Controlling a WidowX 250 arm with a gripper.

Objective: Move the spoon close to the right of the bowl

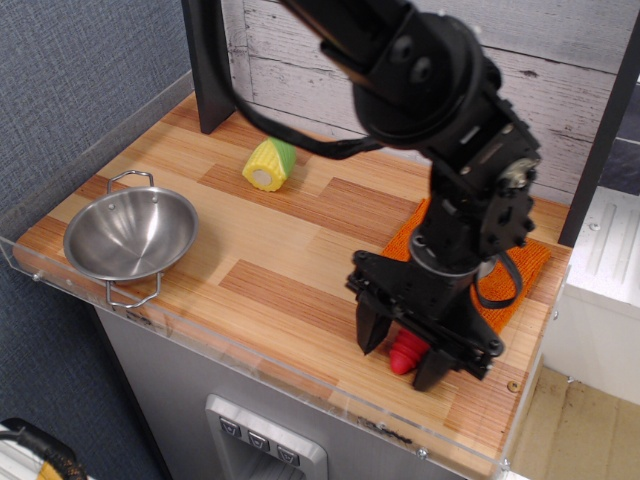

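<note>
Two black fingers (371, 330) point down at the near right edge of the wooden surface (300, 255), one on each side of the ribbed red handle of the spoon (405, 353). The gripper (402, 352) straddles that handle — the fingers are still open around it, with a gap at the left finger. Only the red handle end shows between them; the silver scoop is hidden behind the gripper body. Just behind the fingers, under the arm, lies an orange cloth (520, 275), partly covered by the wrist and a looping black cable.

The bowl (130, 235) sits well apart from the fingers, far off to their left near the front left corner of the surface, upright and empty, its two wire loop handles at the back and front. A yellow-green toy corn (269, 165) lies behind and to the left of the fingers, nearer the planked back wall — apart from both bowl and spoon.
</note>
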